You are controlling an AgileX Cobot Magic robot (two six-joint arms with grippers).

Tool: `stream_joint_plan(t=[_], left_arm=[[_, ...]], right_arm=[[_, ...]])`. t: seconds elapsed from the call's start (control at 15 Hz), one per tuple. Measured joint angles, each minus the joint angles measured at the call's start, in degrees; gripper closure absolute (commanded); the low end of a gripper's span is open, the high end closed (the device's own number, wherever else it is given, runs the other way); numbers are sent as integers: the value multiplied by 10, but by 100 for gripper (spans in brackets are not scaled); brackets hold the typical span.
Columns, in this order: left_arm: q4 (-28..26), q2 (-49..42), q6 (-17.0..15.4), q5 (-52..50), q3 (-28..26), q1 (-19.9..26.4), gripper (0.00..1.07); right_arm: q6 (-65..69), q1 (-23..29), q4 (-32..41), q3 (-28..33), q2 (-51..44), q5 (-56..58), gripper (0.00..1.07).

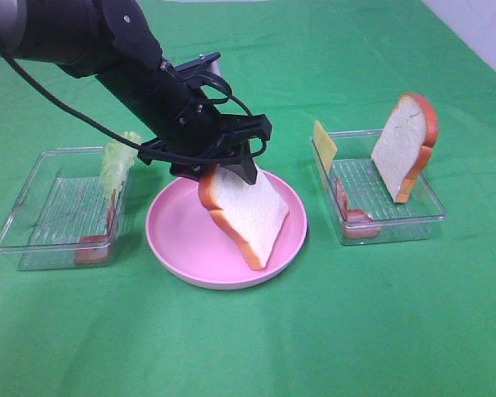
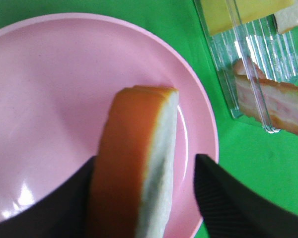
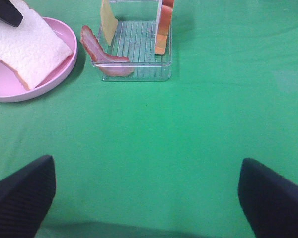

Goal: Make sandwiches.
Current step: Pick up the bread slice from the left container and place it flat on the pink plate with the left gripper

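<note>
The jaws of the right gripper (image 3: 145, 171) hang wide and empty over bare counter. Beyond, the bread slice (image 1: 246, 213) stands tilted on the pink plate (image 1: 174, 256), its top between the parted jaws of the left gripper (image 1: 217, 171) (one finger at the crust, the other clear). Unclamped, it may flop onto the rim or snag and lift. Farther back, the second slice (image 1: 405, 145) leans in the right tray (image 1: 397, 227); a nudge topples it.

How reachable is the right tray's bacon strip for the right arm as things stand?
Probably yes: the right gripper faces it with jaws open, only bare green cloth lies between, and the bacon strip pokes out past the tray wall.
</note>
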Motion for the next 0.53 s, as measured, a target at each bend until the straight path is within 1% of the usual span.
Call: stream_joint_plan(t=[0.07,0.2,0.27,0.33,0.4,0.47,0.53], left_arm=[[6,0,-3,-1,0,0,16],[10,0,-10,0,-5,0,4],[13,0,-10,3,-9,-1,4],[42,0,-25,35,-41,-1,4],[56,0,-33,45,-49,-1,4],[105,0,-63,85,-81,-1,4],[123,0,-74,98,-93,-1,4]], right_arm=[[0,0,0,0,0,0,12],[0,0,0,0,0,0,12],[0,0,0,0,0,0,12],[0,0,0,0,0,0,12],[0,0,0,0,0,0,12],[0,0,0,0,0,0,12],[0,0,0,0,0,0,12]])
